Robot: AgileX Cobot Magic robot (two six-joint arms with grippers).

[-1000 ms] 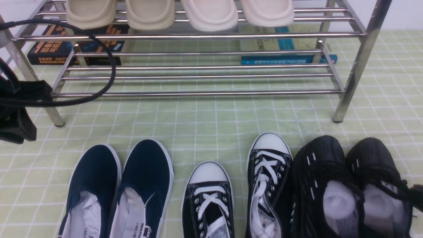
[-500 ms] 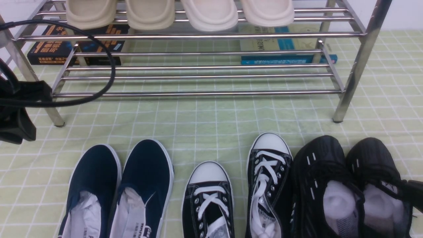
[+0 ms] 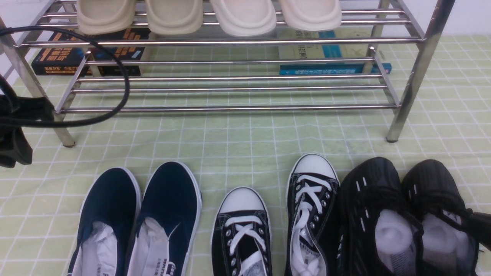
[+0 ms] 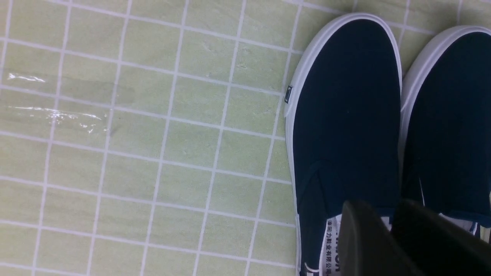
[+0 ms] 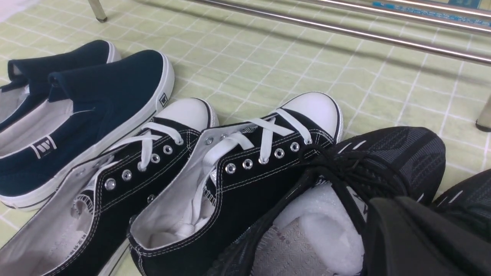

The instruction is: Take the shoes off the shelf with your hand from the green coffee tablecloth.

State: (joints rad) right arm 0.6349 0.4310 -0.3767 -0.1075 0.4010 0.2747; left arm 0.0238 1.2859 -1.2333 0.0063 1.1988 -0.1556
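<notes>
- Hovering at the outer side of the black knit shoes (image 3: 368, 230), the right hand (image 5: 395, 203) has its fingers together; whether it touches the nearer shoe cannot be told.
- Over on the left, the left hand (image 3: 13, 157) hangs above the tablecloth, in front of the shelf's left front leg; whether its fingers are apart or together cannot be told.
- The black knit shoes, grey insoles and white padding showing, sit side by side on the green coffee tablecloth (image 3: 238, 145), in front of the shelf toward its right front leg, toes to the shelf.
- Just beside them, a pair of black canvas sneakers (image 3: 241, 226) with white toe caps and laces stands with a gap between the toes, the right one set closer to the shelf.
- Farther left, navy slip-ons (image 3: 168, 195) edged in white rest close together, toes also to the shelf.
- Behind the footwear stands the shelf (image 3: 238, 109), a two-tier rack of shiny steel tubes, its legs on the tablecloth.
- Four pale clogs (image 3: 245, 17) line its upper tier, their rounded ends over the front edge.
- Seen through the rack, dark books (image 3: 57, 61) lie at the left and a blue book (image 3: 322, 69) at the right.
- A black cable (image 3: 124, 88) loops across the left end of the view.
</notes>
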